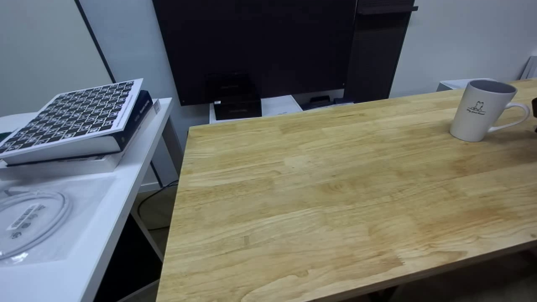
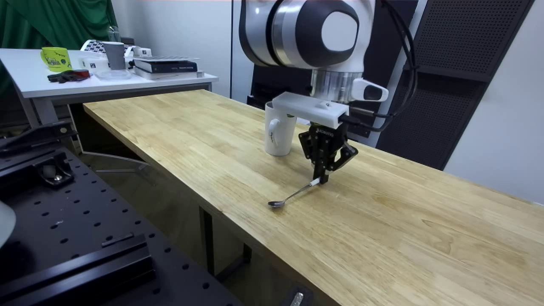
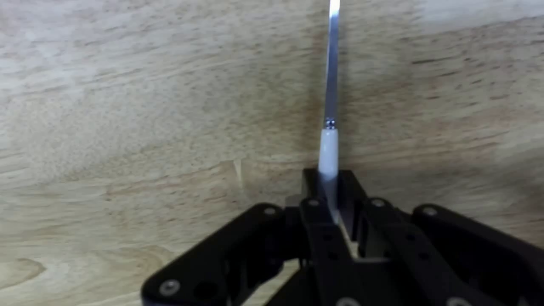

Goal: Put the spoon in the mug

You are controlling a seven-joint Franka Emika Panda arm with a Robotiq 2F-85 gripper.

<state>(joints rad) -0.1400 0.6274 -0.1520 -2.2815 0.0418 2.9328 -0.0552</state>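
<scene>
Holding the spoon (image 3: 331,102) by the white end of its handle, the hand (image 3: 329,180) points down with its fingers drawn narrow on that grip. Wrist view: handle pinched at lower centre, stem running up and out at the top edge. In an exterior view the bowl (image 2: 276,204) sits to the lower left of the fingertips, on or barely over the worktop (image 2: 403,221); contact cannot be told. The mug (image 2: 282,138) stands upright at upper centre, apart from the spoon; its mouth (image 1: 491,87) faces up, seen at upper right in an exterior view.

Step, as judged: grasp made, lift due. Spoon not yet in mug.

Method, judged:
- Hold the squeeze firm. The handle is slim and the bowl reaches far out, so the spoon may pivot between the pads.
- Lift straight up, slowly, before any sideways travel, to spare the bowl a scrape.
- Go above the mug's rim, then tilt the wrist until the bowl hangs lowest; lying nearly flat, the spoon would likely bridge the rim.
- The white block (image 2: 308,109) at the wrist overlaps the mug in an exterior view; gap unclear, so watch that on the way across.
- Let go only with the bowl well inside the mug, below its rim.
</scene>
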